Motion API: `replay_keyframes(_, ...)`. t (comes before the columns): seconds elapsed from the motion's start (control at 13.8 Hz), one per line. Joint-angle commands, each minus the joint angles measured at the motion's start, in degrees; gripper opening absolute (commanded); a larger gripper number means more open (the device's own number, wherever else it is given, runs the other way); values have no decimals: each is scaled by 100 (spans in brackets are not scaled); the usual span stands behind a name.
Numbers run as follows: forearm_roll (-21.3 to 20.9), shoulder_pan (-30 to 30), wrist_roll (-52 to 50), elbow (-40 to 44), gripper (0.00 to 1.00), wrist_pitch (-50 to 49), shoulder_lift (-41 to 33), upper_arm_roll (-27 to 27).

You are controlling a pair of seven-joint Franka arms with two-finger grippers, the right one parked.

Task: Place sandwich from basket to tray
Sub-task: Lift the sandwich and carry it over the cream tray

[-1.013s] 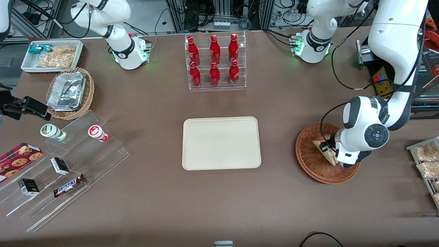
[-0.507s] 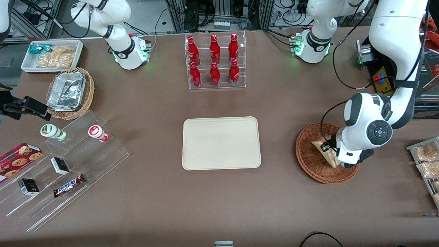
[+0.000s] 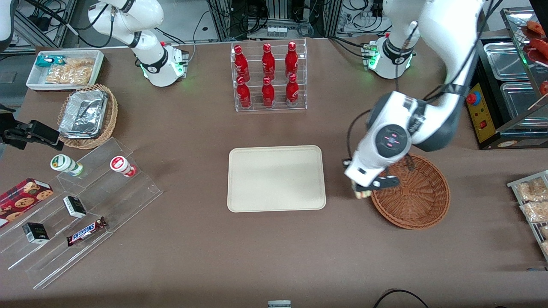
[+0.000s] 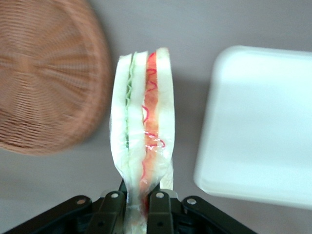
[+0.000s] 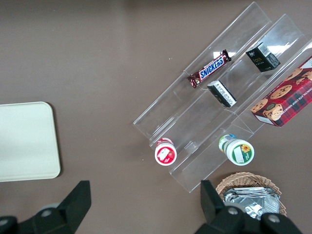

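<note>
One sandwich (image 4: 142, 131) is pinched between the two black fingers (image 4: 158, 207) of the left arm's gripper (image 4: 135, 207) — they are squeezed on the bottom of the wedge. You can see its white bread, a green layer and a red-orange layer along the cut edge. The sandwich is up in the air, not lying on anything.

From the front view, the gripper (image 3: 364, 190) hangs over the brown table (image 3: 274, 248), in the gap between the tray (image 3: 276, 178) and the basket (image 3: 413, 192). It is just beside the basket's rim, on the side toward the tray. Only a small pale bit of the sandwich (image 3: 358, 194) peeks out under the gripper there.

The basket is round, reddish-brown and woven, and nothing lies in it. The tray is flat and cream colored, with round corners and a low rim. Nothing lies on it either. The wrist view shows the same thing — the basket (image 4: 44, 78) to one side of the sandwich and the tray (image 4: 263, 126) to the other, with bare table under the sandwich.

Farther from the front camera than the tray stands a clear rack of red bottles (image 3: 268, 77). Toward the parked arm's end of the table are a lighter wicker basket with a foil container (image 3: 85, 114), a white bin of snack bags (image 3: 64, 69), and clear steps with a Snickers bar (image 3: 85, 231), small boxes and two little cups.
</note>
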State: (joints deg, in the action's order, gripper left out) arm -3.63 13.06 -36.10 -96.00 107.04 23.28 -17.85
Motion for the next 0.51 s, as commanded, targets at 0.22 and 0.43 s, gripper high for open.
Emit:
replay_keyframes(0.22,196,793,-300,854,18,-148,914,9)
replay_keyframes(0.43,187,1101,-826,1354,18,-122,1431,9)
